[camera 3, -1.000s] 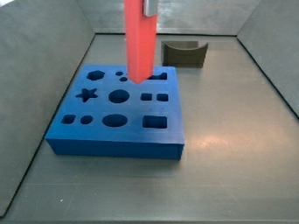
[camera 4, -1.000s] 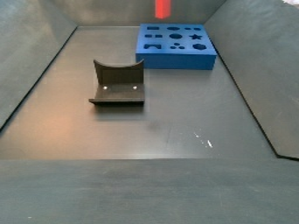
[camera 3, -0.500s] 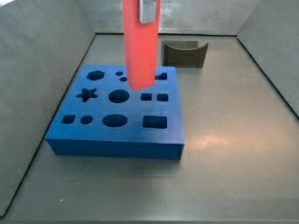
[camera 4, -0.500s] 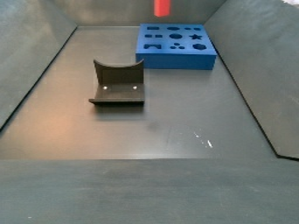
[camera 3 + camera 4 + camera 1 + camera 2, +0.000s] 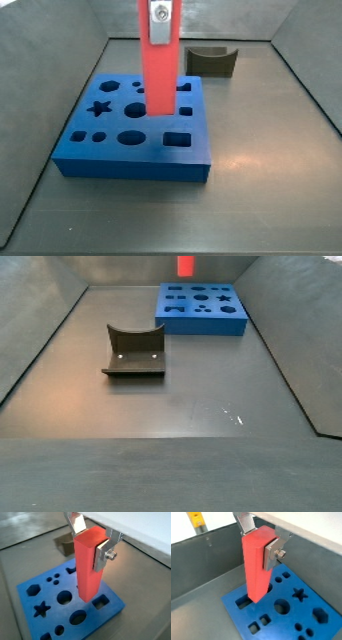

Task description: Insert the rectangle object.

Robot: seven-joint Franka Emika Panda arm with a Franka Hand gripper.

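Observation:
The rectangle object, a long slim red bar (image 5: 159, 65), hangs upright in my gripper (image 5: 160, 12), which is shut on its upper end. Both wrist views show the bar (image 5: 89, 567) (image 5: 256, 567) clamped between the silver fingers (image 5: 105, 552) (image 5: 272, 551). Its lower end is just over the top of the blue block (image 5: 134, 135) with shaped holes, beside a square hole (image 5: 100, 602) and a rectangular hole (image 5: 243, 602). I cannot tell whether it touches the block. In a side view only a bit of the bar (image 5: 185, 266) shows above the block (image 5: 201, 308).
The dark grey curved holder (image 5: 211, 60) stands behind the block, also seen in a side view (image 5: 134, 351) and a wrist view (image 5: 65, 546). Grey walls enclose the floor. A yellow post (image 5: 196, 519) stands outside the wall.
The gripper has lowered the red bar; its lower end is now closer to the block's top, a little further toward the block's front holes.

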